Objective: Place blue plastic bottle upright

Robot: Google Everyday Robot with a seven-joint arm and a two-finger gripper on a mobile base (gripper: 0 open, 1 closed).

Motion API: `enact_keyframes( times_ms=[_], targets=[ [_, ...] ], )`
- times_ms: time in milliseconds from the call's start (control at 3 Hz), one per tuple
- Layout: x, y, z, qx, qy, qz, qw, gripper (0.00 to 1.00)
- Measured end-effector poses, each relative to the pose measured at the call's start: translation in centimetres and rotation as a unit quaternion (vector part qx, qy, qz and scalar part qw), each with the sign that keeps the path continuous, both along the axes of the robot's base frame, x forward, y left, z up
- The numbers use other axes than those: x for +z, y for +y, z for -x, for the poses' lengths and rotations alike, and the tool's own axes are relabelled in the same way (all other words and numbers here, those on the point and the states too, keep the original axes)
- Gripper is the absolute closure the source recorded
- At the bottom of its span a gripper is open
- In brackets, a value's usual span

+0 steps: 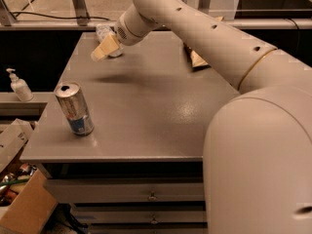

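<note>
The blue plastic bottle (pixel 103 32) sits at the far left corner of the grey table (pixel 156 106); only its pale, clear ends show, and I cannot tell whether it lies or stands. My gripper (pixel 104 48), tan-tipped at the end of the white arm, is right in front of the bottle and covers its middle part. Whether it touches the bottle does not show.
A silver-and-blue drink can (pixel 74 109) stands upright near the table's front left edge. A snack bag (pixel 197 58) lies at the back, half hidden by my arm. A white pump dispenser (pixel 19 86) stands on a ledge left of the table. Cardboard boxes (pixel 19 199) lie below.
</note>
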State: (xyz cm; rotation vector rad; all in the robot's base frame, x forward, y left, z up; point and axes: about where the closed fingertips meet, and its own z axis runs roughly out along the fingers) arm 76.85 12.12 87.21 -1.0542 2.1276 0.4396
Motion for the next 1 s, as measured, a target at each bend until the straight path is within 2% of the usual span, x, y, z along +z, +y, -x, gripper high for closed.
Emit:
enact_keyframes(
  times_ms=[667, 1000],
  targets=[
    [-2.9, 1.6, -4.3, -0.046, 0.029, -0.004, 0.9985, 0.00],
    [-3.5, 2.3, -5.8, -0.066, 0.040, -0.001, 0.9970, 0.16]
  ],
)
